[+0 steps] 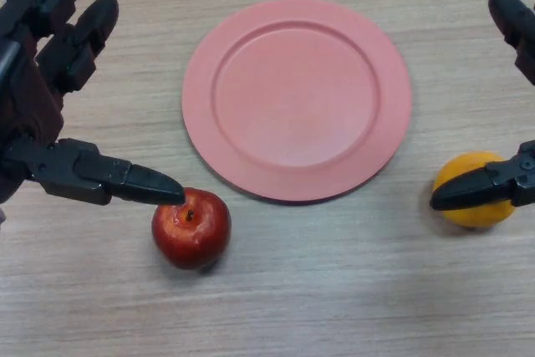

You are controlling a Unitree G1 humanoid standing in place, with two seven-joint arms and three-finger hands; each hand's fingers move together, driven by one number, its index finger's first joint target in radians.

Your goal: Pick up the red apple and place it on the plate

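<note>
Fingers (84, 31) of the left hand (50, 123) spread wide, thumb well above the red apple (191, 227); right hand (510, 106) mostly cropped.

The plate (297, 98) lies mid-table (334, 290) toward the far edge. The apple (191, 227) sits just off its near-left rim; the orange (475, 189) lies by the right edge.
</note>
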